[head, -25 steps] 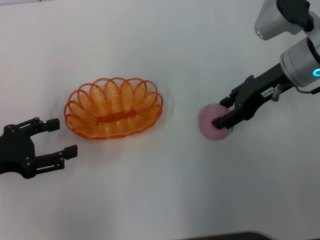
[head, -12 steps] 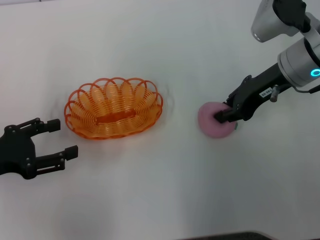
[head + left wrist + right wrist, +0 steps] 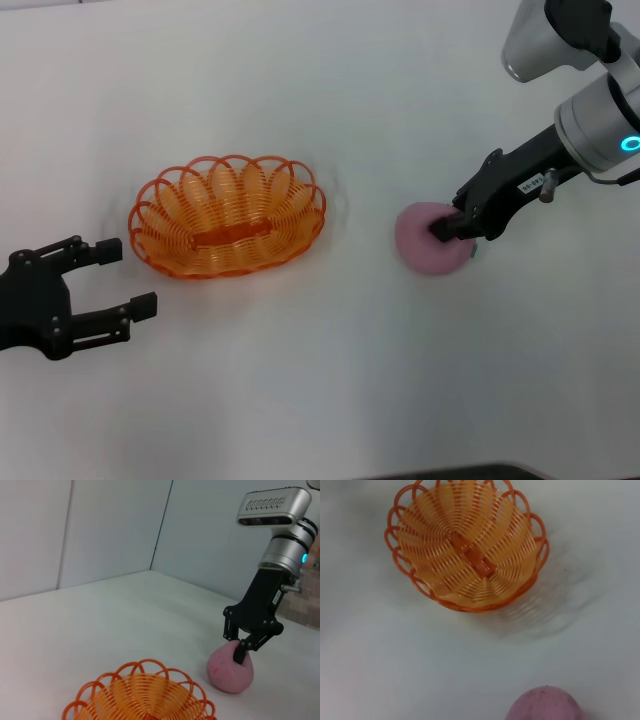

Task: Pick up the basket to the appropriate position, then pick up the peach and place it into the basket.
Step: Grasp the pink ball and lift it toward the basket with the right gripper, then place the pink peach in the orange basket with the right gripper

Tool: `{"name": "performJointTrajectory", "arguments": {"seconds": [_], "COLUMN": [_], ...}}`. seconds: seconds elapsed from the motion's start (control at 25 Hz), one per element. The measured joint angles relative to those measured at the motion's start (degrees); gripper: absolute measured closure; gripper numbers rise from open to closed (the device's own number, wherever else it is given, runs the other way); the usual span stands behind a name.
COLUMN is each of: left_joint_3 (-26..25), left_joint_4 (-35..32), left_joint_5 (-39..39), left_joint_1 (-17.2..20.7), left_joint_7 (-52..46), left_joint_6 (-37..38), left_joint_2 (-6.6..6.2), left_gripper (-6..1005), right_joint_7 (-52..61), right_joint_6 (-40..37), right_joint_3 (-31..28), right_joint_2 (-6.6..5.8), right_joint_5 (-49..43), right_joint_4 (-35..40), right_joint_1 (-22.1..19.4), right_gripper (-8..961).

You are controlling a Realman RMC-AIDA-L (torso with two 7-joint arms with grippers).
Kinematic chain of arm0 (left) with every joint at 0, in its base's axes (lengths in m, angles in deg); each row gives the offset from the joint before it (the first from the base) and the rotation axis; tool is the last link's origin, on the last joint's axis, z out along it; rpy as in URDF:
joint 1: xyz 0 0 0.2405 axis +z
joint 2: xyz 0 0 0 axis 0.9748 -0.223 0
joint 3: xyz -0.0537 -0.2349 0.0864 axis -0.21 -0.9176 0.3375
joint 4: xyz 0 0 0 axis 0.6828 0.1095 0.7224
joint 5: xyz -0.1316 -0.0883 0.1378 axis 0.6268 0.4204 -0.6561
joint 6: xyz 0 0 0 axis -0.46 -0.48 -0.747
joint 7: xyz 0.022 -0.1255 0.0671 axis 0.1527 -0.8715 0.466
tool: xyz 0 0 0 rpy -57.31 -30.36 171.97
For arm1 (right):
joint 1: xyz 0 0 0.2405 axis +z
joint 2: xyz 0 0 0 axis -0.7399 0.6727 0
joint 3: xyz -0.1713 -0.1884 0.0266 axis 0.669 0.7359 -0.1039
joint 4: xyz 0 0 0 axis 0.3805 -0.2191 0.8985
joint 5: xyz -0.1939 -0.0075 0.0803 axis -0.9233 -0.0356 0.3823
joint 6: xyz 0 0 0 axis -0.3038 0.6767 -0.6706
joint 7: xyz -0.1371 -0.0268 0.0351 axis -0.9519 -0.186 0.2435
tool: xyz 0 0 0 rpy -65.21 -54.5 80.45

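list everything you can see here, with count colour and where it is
basket: 1, orange, empty, on the table left of centre
peach: 1, pink, on the table right of the basket, apart from it
table: 1, white, under everything
left gripper: 1, black, fingers open, near the table's left edge, just short of the basket and holding nothing
right gripper: 1, black on a silver arm, fingers closed on the peach from above
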Motion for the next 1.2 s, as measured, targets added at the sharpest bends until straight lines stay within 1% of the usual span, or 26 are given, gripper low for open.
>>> {"name": "performJointTrajectory", "arguments": {"seconds": [0.2,0.32,0.44,0.64,0.72,0.88,0.96,1.04,1.12,1.2], "left_joint_3": [0.0,0.0,0.0,0.0,0.0,0.0,0.0,0.0,0.0,0.0], "left_joint_4": [0.0,0.0,0.0,-0.2,-0.5,-0.6,-0.6,-0.6,-0.6,-0.6], "left_joint_5": [0.0,0.0,0.0,0.1,0.1,0.1,0.1,0.1,0.1,0.1], "left_joint_1": [-0.1,-0.1,-0.1,-0.1,-0.1,-0.1,-0.1,-0.1,-0.1,-0.1], "left_joint_7": [0.0,0.0,-0.1,-0.2,-0.3,-0.4,-0.4,-0.4,-0.4,-0.4], "left_joint_6": [0.1,0.2,0.6,1.4,1.6,1.9,2.2,2.3,2.3,2.3], "left_joint_2": [-0.02,-0.08,-0.10,-0.16,-0.18,-0.18,-0.18,-0.18,-0.18,-0.18], "left_gripper": [163,163,163,162,162,163,163,163,163,163], "right_joint_7": [0.0,0.0,0.1,0.2,0.3,-1.6,-4.6,-8.9,-15.0,-23.4], "right_joint_6": [0.0,-0.4,-2.5,-8.4,-9.5,-9.2,-7.1,-4.0,-0.9,1.5], "right_joint_3": [0.0,-0.1,-0.5,-1.7,-3.0,-4.8,-4.8,-4.0,-3.4,-3.2], "right_joint_2": [0.01,0.01,-0.04,-0.16,-0.17,-0.17,0.00,0.15,0.23,0.25], "right_joint_5": [0.0,0.2,3.0,15.1,19.7,29.4,33.4,37.8,43.1,48.8], "right_joint_4": [0.0,0.5,3.4,15.2,18.3,19.8,17.8,12.8,5.5,-3.2], "right_joint_1": [0.0,0.0,-0.8,-5.1,-6.4,-8.6,-9.3,-9.7,-9.6,-9.1], "right_gripper": [847,859,871,891,896,899,899,899,899,899]}}
